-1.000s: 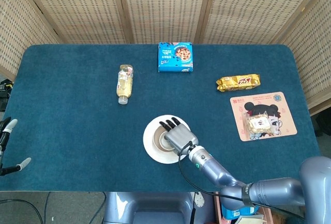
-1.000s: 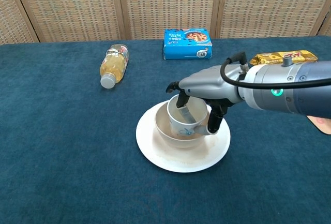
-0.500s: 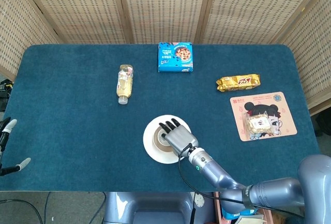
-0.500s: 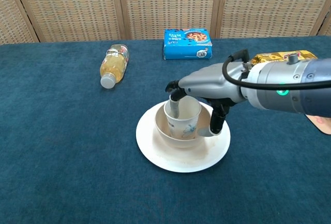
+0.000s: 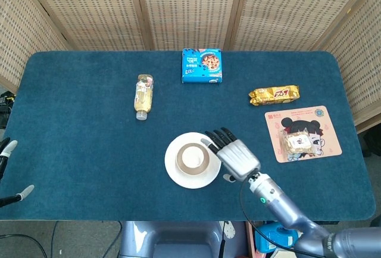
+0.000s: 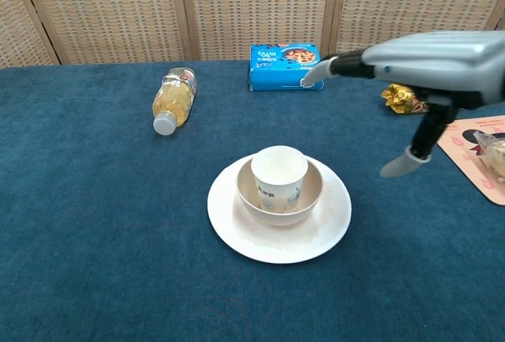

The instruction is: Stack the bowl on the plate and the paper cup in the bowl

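Paper cup point(image 6: 279, 177) is seen standing upright inside the bowl point(image 6: 310, 195), and the bowl is seated in the middle of the plate point(image 6: 335, 223), near the front of the blue table point(image 5: 83, 145). From how things lie, both stacking steps can be judged done.

The cup is judged light and thin-walled, easily crushed or tipped, so if it has to be handled at all it is best taken gently around its upper wall, just under the rim. The bowl and plate look stiff and smooth, likely slippery; the bowl would be taken at its rim.

The right hand point(image 5: 235, 154) is held off to the right of the stack, just past the plate's edge in the head view and raised above the table in the chest view point(image 6: 430, 58). Its fingers are spread apart and nothing is held in them. No contact with the cup, bowl or plate is shown.

Of the left hand point(image 5: 7, 171), only fingertips are glimpsed at the far left edge of the head view, well apart from the stack; it is open.
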You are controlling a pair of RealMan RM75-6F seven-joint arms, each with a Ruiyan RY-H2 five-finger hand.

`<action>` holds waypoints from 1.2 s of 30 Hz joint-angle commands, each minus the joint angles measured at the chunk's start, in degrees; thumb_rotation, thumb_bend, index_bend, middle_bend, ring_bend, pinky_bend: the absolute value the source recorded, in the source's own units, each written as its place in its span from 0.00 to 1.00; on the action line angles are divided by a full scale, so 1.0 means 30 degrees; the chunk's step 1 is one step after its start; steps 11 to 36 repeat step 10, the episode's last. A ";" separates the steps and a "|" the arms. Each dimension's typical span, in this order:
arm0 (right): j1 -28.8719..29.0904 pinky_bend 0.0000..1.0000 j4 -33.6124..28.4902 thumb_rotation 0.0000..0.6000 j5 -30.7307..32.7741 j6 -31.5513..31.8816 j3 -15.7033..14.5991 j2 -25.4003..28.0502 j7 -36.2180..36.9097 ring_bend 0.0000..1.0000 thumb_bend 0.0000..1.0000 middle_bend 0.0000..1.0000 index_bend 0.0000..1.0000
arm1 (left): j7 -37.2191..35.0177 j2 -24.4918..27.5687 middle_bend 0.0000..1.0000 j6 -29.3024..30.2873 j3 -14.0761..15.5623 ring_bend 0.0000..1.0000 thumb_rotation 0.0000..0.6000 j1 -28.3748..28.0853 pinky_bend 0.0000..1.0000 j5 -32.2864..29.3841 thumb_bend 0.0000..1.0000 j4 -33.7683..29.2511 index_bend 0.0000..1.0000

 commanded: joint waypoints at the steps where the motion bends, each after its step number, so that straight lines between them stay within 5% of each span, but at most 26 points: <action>1: -0.3631 0.00 0.1658 1.00 -0.4077 0.3808 -0.1692 0.0990 0.3584 0.00 0.00 0.00 0.00 | 0.0119 -0.0056 0.00 0.0091 0.0097 0.00 1.00 0.0068 0.00 0.0166 0.00 0.0055 0.00; 10: -0.7972 0.00 0.5934 1.00 -0.6419 0.8591 -0.2147 -0.0369 0.5809 0.00 0.00 0.00 0.00 | 0.0653 -0.0177 0.00 0.0211 0.0495 0.00 1.00 0.0205 0.00 0.0839 0.00 -0.0003 0.00; 36: -0.7972 0.00 0.5934 1.00 -0.6419 0.8591 -0.2147 -0.0369 0.5809 0.00 0.00 0.00 0.00 | 0.0653 -0.0177 0.00 0.0211 0.0495 0.00 1.00 0.0205 0.00 0.0839 0.00 -0.0003 0.00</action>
